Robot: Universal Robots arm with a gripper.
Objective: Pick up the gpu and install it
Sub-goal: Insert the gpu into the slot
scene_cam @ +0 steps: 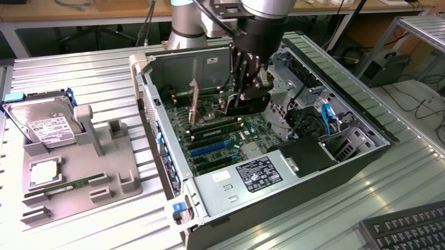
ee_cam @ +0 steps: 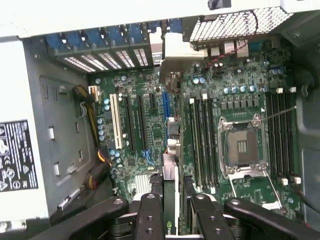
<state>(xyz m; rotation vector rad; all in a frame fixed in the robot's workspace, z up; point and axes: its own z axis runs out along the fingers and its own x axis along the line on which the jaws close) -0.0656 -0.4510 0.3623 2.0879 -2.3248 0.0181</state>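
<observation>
My gripper (scene_cam: 245,96) reaches down into the open computer case (scene_cam: 163,156), over the green motherboard (scene_cam: 230,138). Its fingers are shut on the gpu (scene_cam: 247,108), whose black face shows just below the fingertips. In the wrist view the gripper (ee_cam: 172,210) clamps the gpu (ee_cam: 170,172) edge-on. The thin card runs away from the fingers over the motherboard (ee_cam: 140,150), beside the blue slot (ee_cam: 165,107), toward the rear slot openings. I cannot tell whether its edge touches a slot.
A grey fixture (scene_cam: 83,156) at the exterior view's left carries the silver hard drive (scene_cam: 45,125), a processor chip (scene_cam: 43,172) and a green memory stick (scene_cam: 59,188). The power supply (scene_cam: 257,174), drive cage (scene_cam: 292,78) and cables crowd the case. A keyboard (scene_cam: 410,229) lies at the front right.
</observation>
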